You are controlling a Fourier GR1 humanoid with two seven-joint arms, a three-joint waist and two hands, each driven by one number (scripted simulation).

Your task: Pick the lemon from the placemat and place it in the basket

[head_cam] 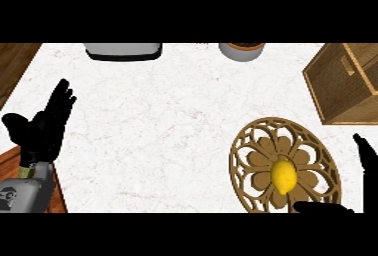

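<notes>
A yellow lemon lies near the middle of a round wooden openwork placemat at the lower right of the white counter. A wooden basket stands at the right edge, beyond the placemat. My right hand comes in at the lower right, open, with its thumb just below the lemon and its fingers to the lemon's right; it does not touch the fruit. My left hand rests open at the left edge with fingers up.
A grey appliance stands at the counter's back edge, with a round grey pot to its right. Dark wood shows past the counter's left edge.
</notes>
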